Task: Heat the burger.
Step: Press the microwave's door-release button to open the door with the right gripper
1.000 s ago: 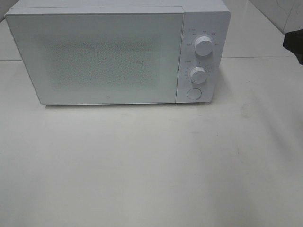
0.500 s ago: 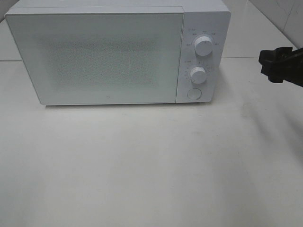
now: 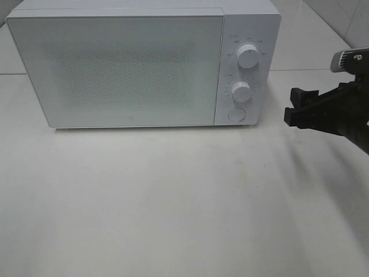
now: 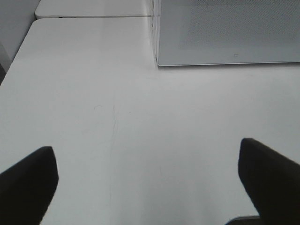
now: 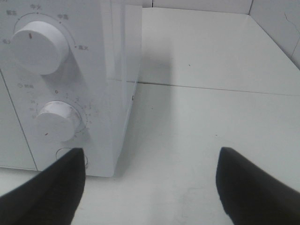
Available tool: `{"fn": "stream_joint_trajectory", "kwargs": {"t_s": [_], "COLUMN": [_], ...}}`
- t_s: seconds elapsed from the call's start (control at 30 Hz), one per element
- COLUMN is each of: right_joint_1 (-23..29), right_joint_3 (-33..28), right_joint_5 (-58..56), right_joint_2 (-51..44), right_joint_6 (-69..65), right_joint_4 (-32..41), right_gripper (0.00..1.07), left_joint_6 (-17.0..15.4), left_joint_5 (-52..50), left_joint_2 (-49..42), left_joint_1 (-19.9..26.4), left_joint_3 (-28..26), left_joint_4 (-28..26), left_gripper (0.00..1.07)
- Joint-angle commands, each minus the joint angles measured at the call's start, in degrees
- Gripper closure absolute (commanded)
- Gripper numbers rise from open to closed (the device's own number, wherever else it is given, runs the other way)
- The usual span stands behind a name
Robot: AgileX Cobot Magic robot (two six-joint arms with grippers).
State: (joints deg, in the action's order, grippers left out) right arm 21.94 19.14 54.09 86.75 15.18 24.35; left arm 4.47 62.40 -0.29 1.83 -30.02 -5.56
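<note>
A white microwave (image 3: 144, 63) is seen on the pale table (image 3: 173, 208) with its frosted door (image 3: 115, 69) closed. The burger is not shown in any view, and it cannot be told whether it is shut inside behind the door. The right gripper (image 3: 295, 108) is held just beside the control panel, apart from it, at about the height of the lower knob (image 3: 241, 92) and the round button (image 3: 235, 114). Its jaws are spread wide and nothing is held between them. The left gripper (image 4: 147, 187) is likewise fully parted and empty, and is kept well above bare table off the microwave's other end. The step in hand is judged to be the approach to the controls. Next, either the button is to be pressed to release the door, or a knob, perhaps the upper knob (image 3: 248, 56), is to be pinched squarely and turned, which calls for the jaws to be centred on it first.
</note>
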Motion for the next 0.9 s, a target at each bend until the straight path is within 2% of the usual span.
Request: {"fn": "stream_joint_trajectory", "kwargs": {"t_s": [0.03, 0.17, 0.23, 0.43, 0.6, 0.9], "right_joint_1": [4.7, 8.3, 12.4, 16.4, 18.3, 18.3], "right_joint_3": [0.0, 0.0, 0.2, 2.3, 3.9, 4.0], "right_joint_5": [5.3, 7.3, 9.9, 10.4, 10.4, 10.3], "right_joint_2": [2.5, 4.6, 7.2, 10.6, 12.7, 13.1], "right_joint_6": [1.9, 1.9, 1.9, 1.9, 1.9, 0.3], "right_joint_4": [5.2, 9.1, 13.4, 16.9, 17.8, 18.0], "right_gripper": [0.33, 0.33, 0.33, 0.33, 0.33, 0.33], "left_joint_6": [-0.2, -0.2, -0.2, -0.2, -0.2, -0.2], "left_joint_5": [-1.0, -1.0, -1.0, -1.0, -1.0, -1.0], "left_joint_2": [-0.7, -0.7, -0.7, -0.7, -0.7, -0.7], "left_joint_1": [0.1, 0.1, 0.1, 0.1, 0.1, 0.1], "left_joint_3": [0.1, 0.1, 0.1, 0.1, 0.1, 0.1], "left_joint_4": [0.1, 0.1, 0.1, 0.1, 0.1, 0.1], "left_gripper": [0.08, 0.08, 0.08, 0.08, 0.08, 0.08]}}
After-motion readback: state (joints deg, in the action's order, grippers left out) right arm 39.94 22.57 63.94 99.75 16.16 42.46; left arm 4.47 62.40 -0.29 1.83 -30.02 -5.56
